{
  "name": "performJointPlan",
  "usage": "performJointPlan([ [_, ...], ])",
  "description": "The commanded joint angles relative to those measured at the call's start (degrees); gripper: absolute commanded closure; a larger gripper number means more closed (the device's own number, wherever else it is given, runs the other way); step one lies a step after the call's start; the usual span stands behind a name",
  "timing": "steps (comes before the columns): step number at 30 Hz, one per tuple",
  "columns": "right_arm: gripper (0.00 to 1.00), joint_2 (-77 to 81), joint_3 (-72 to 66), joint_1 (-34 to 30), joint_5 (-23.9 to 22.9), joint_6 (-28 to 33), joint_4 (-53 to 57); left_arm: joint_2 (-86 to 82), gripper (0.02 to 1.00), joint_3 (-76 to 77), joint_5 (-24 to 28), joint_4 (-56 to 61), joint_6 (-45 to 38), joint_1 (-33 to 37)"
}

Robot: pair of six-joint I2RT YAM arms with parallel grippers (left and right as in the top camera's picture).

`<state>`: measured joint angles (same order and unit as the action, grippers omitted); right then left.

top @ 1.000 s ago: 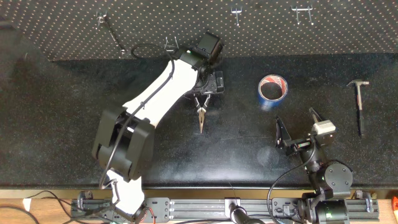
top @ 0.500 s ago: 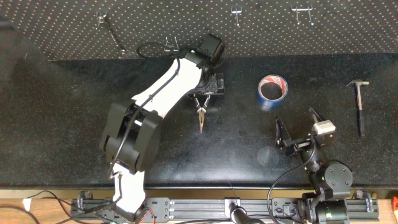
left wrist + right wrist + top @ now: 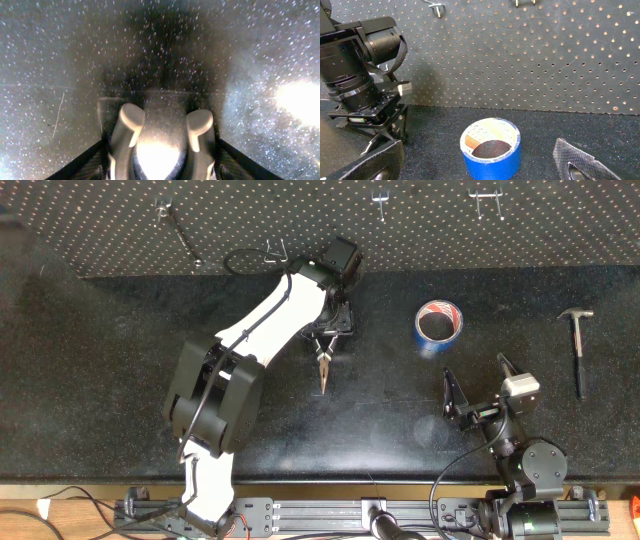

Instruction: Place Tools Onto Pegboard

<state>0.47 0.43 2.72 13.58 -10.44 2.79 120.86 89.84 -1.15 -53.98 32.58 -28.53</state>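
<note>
The step in hand, as I judge it, is the pick-up of the pliers [image 3: 323, 365]. They are held above the black table [image 3: 100, 360] a little left of the middle, with the nose pointing to the near side and the handles to the far side. The left gripper [image 3: 328, 330] has hold of the handle end. In the left wrist view the two pale handles [image 3: 131, 122] stand a moderate gap apart, close above the speckled surface, held between the gripper's dark fingers.

The right gripper [image 3: 476, 380] waits near the right side, spread wide and empty, with the roll of blue tape [image 3: 438, 326] just beyond it. The hammer [image 3: 577, 350] lies at the far right of the table.

On the pegboard [image 3: 420, 240] a thin tool [image 3: 182, 235] hangs at the far left, and a wire hook [image 3: 276, 250] is free just beyond the left gripper.

The next move probably calls for keeping both handles together, lifting higher without tilting, and carrying the pliers to that hook.
</note>
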Motion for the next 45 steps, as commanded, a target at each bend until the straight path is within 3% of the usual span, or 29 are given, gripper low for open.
performJointPlan([
  [1, 0.025, -0.42, -0.2, 0.26, -0.13, -0.02, 0.2, 1.4, 0.367, 1.03, 1.01, -1.79, -0.26, 0.13],
  [10, 0.025, -0.42, -0.2, 0.26, -0.13, -0.02, 0.2, 1.4, 0.384, 1.03, 1.01, -1.77, -0.28, 0.13],
  [11, 0.025, -0.42, -0.2, 0.26, -0.13, -0.02, 0.17, 1.4, 0.435, 1.03, 1.01, -1.77, -0.28, 0.13],
  [25, 0.025, -0.39, -0.2, 0.26, -0.11, -0.02, 0.2, 1.4, 0.443, 1.03, 0.85, -1.73, -0.28, 0.13],
  [29, 0.025, -0.39, -0.2, 0.26, -0.11, -0.02, 0.2, 1.4, 0.503, 1.03, 0.31, -1.53, -0.28, 0.13],
  [32, 0.025, -0.39, -0.2, 0.26, -0.11, -0.02, 0.2, 1.4, 0.63, 1.03, 0.35, -1.55, -0.28, 0.13],
  [34, 0.025, -0.39, -0.2, 0.26, -0.11, -0.02, 0.2, 1.4, 0.658, 1.03, 0.33, -1.55, -0.28, 0.13],
  [36, 0.025, -0.39, -0.2, 0.26, -0.11, -0.02, 0.2, 1.4, 0.853, 1.03, 0.33, -1.62, -0.28, 0.13],
  [38, 0.025, -0.39, -0.2, 0.26, -0.11, -0.02, 0.17, 1.4, 0.879, 0.98, 0.33, -3.67, 0.2, 0.13],
  [39, 0.025, -0.39, -0.2, 0.26, -0.11, -0.02, 0.2, 1.4, 0.991, 0.81, -0.11, -3.45, 0.13, 0.02],
  [42, 0.025, -0.39, -0.2, 0.26, -0.11, -0.02, 0.2, -8.13, 0.989, 0.81, -3.65, -4.22, -3.32, 0.81],
  [45, 0.025, -0.39, -0.2, 0.26, -0.11, -0.02, 0.2, -30.16, 0.991, 0.48, -7.45, -6.64, -5.9, 8.02],
])
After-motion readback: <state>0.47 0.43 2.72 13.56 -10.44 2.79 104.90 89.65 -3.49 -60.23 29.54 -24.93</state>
